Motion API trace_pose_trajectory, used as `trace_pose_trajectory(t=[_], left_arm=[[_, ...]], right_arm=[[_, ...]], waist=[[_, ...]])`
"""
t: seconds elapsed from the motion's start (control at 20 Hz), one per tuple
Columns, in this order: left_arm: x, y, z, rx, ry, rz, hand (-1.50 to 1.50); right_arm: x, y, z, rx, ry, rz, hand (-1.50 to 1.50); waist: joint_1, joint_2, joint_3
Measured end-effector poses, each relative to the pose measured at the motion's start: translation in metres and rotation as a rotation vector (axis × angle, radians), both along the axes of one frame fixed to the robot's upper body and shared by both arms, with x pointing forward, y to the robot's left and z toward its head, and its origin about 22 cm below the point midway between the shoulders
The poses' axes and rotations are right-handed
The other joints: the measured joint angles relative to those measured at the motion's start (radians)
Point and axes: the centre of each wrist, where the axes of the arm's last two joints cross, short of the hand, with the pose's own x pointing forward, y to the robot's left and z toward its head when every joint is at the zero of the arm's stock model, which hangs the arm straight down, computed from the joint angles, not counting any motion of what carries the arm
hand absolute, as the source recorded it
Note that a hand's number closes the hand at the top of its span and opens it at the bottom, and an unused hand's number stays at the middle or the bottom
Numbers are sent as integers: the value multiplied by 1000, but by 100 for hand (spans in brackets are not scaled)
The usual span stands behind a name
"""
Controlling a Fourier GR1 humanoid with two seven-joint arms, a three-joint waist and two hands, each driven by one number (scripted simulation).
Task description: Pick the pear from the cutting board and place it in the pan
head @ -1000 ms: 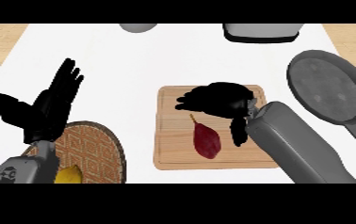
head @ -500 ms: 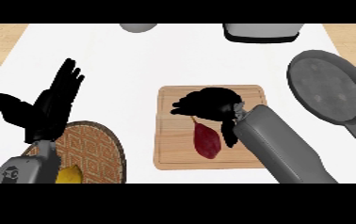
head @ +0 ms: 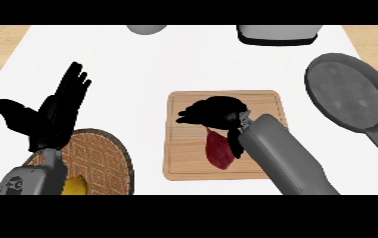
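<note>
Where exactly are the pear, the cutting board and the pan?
pear [head: 218,152], head view, middle of its dark red body.
cutting board [head: 260,100], head view, bare wood near the top edge.
pan [head: 347,92], head view, its grey inside.

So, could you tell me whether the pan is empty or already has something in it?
Empty: the pan at the counter's right shows only its bare grey inside. The dark red item lies on the cutting board, under the right hand.

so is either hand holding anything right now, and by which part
The left hand is open and holds nothing. The right hand covers the upper end of the dark red pear on the cutting board; whether it grips cannot be told.
</note>
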Motion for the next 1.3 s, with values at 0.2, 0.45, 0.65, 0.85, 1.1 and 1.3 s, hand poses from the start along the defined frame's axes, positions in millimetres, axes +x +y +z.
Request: trace_pose_trajectory(t=[0.2,0.45,0.65,0.85,1.1,1.3], left_arm=[[2,3,-1,0,7,-3,0],[2,3,3,-6,5,-6,0],[3,5,0,-7,6,-7,0],[4,10,7,-5,3,-6,0],[4,8,-3,-2,5,-2,0],[4,11,-2,-1,7,20,0]], right_arm=[[-1,1,-14,-15,21,8,150],[-6,11,-26,20,21,67,150],[-9,16,-32,47,22,84,150],[-8,17,-32,77,30,84,150],[-3,9,-31,157,16,47,150],[1,-12,-21,186,-91,-144,150]], waist=[[-1,-1,-1],[-1,-5,-4],[-3,-8,-6],[-4,-8,-6],[-5,-7,-6],[-23,-8,-2]])
